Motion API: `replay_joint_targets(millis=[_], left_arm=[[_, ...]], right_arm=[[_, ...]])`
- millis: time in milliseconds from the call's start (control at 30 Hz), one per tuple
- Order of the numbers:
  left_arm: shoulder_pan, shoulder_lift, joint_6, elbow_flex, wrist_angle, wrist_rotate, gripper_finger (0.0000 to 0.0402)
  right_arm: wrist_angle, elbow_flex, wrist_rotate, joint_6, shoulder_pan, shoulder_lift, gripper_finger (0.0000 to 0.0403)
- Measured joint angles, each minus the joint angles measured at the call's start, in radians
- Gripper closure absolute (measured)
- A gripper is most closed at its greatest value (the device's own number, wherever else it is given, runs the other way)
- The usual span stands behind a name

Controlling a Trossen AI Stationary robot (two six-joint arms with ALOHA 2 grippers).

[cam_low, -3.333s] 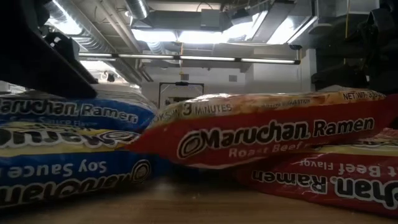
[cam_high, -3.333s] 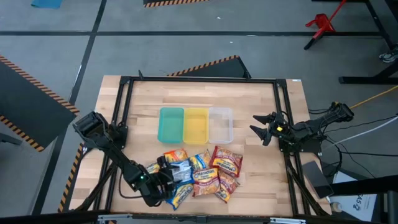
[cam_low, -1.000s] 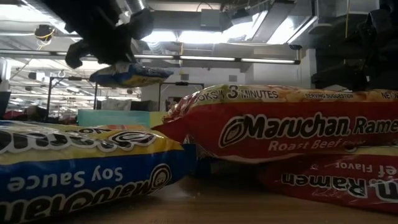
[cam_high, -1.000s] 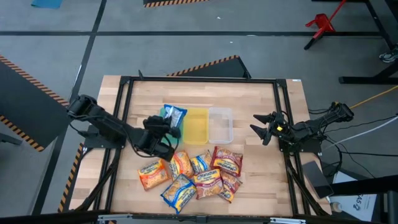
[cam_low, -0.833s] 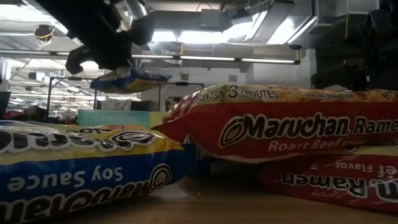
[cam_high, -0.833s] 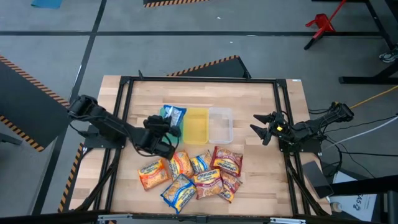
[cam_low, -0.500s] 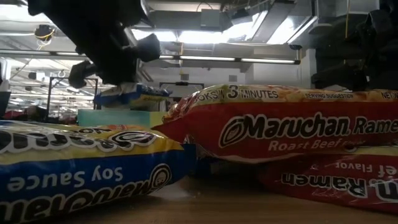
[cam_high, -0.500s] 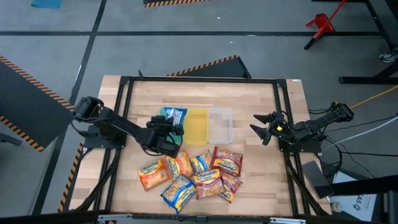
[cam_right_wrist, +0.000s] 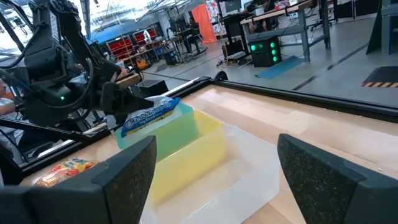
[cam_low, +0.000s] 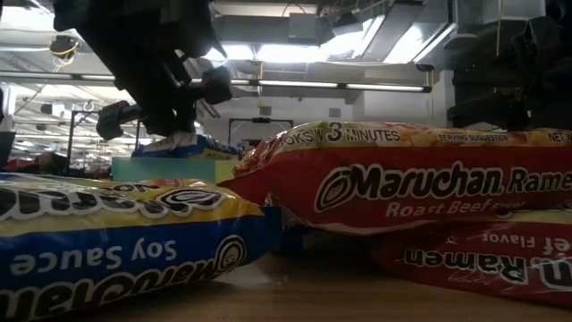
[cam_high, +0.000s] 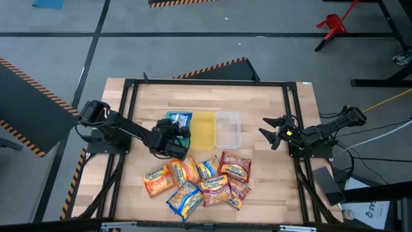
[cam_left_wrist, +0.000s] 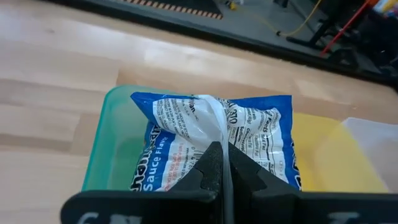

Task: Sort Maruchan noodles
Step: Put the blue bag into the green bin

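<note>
**Sort barely started: blue packet 1 going into green tray**

Left gripper (cam_left_wrist: 221,163) is pinched fully shut on the crinkled edge of a blue soy sauce packet (cam_high: 179,120). It holds that packet over or in the green tray (cam_high: 168,118); can't tell if the packet is seated on the tray floor yet. Not released.

Yellow tray (cam_high: 203,131) and clear tray (cam_high: 228,129) look empty in both the high and right wrist views.

Remaining pile (cam_high: 199,180) sits on the table (cam_high: 257,103) in front of the trays: roughly 7 packets, mixed blue-yellow, red and orange, overlapping, so the count is uncertain. None of them is sorted.

Right gripper (cam_high: 270,132) is parked near the table's right edge with fingers spread wide, holding nothing, well apart from trays and pile.

My read: 1 packet nearly placed, everything else left. Next is release, then back to the pile.
</note>
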Motion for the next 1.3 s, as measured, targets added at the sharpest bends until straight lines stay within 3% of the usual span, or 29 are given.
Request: replay_joint_targets(millis=[367,567,833,967,1100,1233,1300], left_arm=[[0.013,0.0,0.001,0.0,0.0,0.033,0.0395],[0.014,0.0,0.003,0.0,0.0,0.061,0.0355],[-0.025,-0.031,0.016,0.001,0.002,0.024,0.0299],[-0.123,-0.077,0.325,0.038,0.033,0.045,0.0294],[-0.253,-0.11,0.708,0.068,0.207,0.206,0.0293],[-0.383,-0.089,0.865,0.07,0.432,0.302,0.0293],[-0.436,-0.07,0.886,0.071,0.461,0.322,0.0293]], right_arm=[[0.0,0.0,0.0,0.0,0.0,0.0,0.0081],[0.0,0.0,-0.001,0.0,0.0,0.0,0.0081],[0.0,0.0,-0.001,-0.007,0.0,0.0,0.0081],[0.0,0.0,-0.002,-0.011,0.0,0.0,0.0081],[0.0,0.0,-0.014,-0.026,0.0,0.0,0.0081],[0.001,0.0,-0.019,-0.027,0.0,0.0,0.0081],[0.001,0.0,-0.02,-0.027,0.0,0.0,0.0081]])
